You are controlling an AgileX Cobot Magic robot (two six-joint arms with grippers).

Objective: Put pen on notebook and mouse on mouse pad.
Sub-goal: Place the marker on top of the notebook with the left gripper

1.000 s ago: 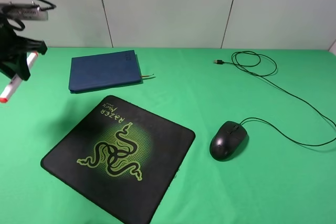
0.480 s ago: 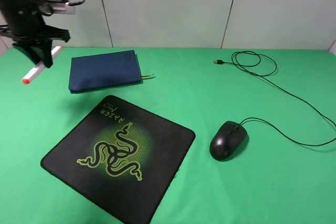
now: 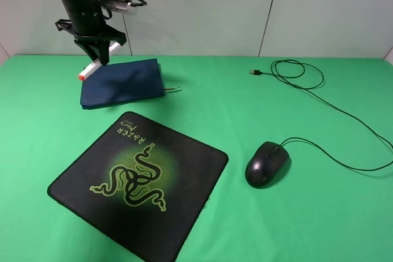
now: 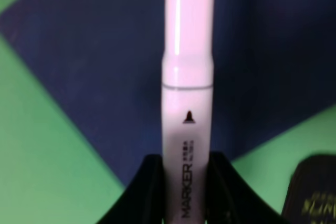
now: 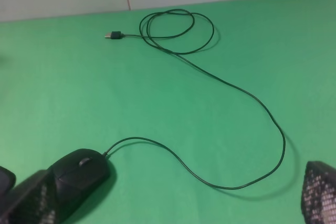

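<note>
- The thick white marker pen [image 4: 187,103] is tipped in orange-red and lettered in black.
- The rectangular closed notebook [image 3: 126,84] is covered in plain dark navy.
- The square black mouse pad [image 3: 184,207] is marked with a green snake logo and green lettering.
- The glossy black plastic mouse [image 3: 266,164] and its thin cable [image 3: 344,113] are coloured alike.
- The cloth table cover [image 3: 245,108] is coloured plain bright green.
- The fingers [image 5: 319,195] of the right gripper [image 5: 176,198] are patterned with pale dots on black.
</note>
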